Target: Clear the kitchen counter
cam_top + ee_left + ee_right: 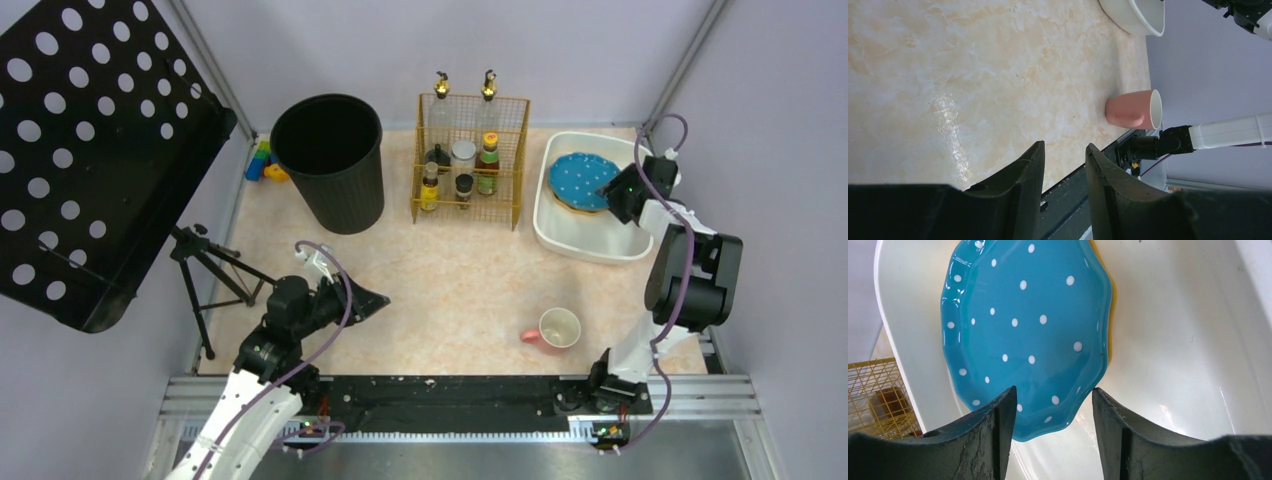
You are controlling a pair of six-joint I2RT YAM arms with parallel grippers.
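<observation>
The kitchen counter (450,270) is pale marbled beige. On it near the front right a pink mug (555,329) stands upright; the left wrist view shows the mug (1130,110) ahead of my fingers. My left gripper (376,303) hovers low over the counter's left front, open (1065,147), nothing between its fingers. A white tub (560,240) at the back right holds a blue white-dotted plate (580,180). My right gripper (607,192) hangs open above the plate's (1028,325) near edge (1053,390), holding nothing. A yellow rim shows under the plate.
A black bin (330,160) stands at the back left, with coloured toy blocks (262,162) to the left of it. A yellow wire rack (470,160) with several bottles is at the back centre. A tripod (205,265) and a perforated black panel (90,150) stand left.
</observation>
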